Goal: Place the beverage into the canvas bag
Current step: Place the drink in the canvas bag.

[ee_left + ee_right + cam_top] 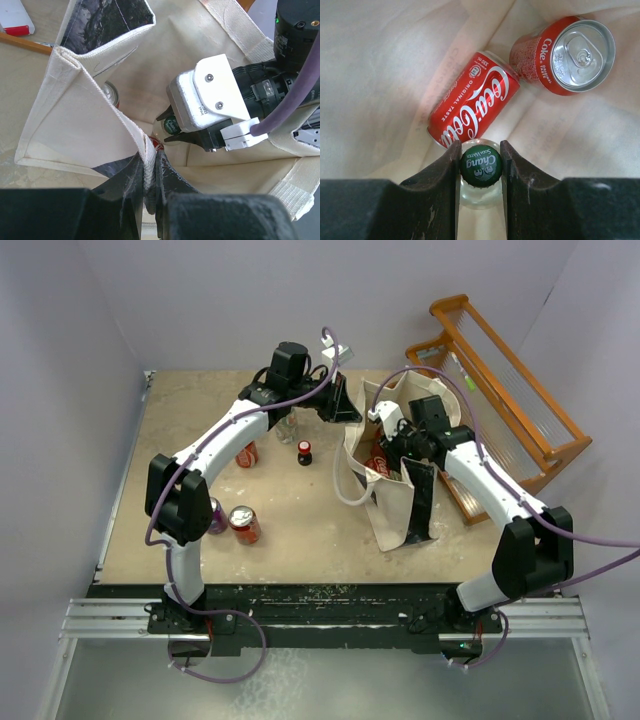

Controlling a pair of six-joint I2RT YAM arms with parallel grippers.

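Note:
The beverage, a clear glass bottle with a green Chang soda-water cap (481, 166), hangs inside the cream canvas bag (395, 508). My right gripper (481, 161) is shut on its neck, one finger on each side of the cap. From the left wrist view the same bottle cap (172, 124) shows under the right gripper (175, 134), deep in the bag's mouth. My left gripper (148, 167) is shut on the white webbing at the canvas bag's rim (90, 115), holding it up. Two red Coca-Cola cans (475, 105) (565, 55) lie on the bag's floor.
An orange wooden rack (500, 390) stands at the back right, against the bag. On the table to the left are a red can (245, 524), a purple can (216, 515), another red can (247, 453), a clear bottle (288, 427) and a small dark bottle with a red cap (304, 452).

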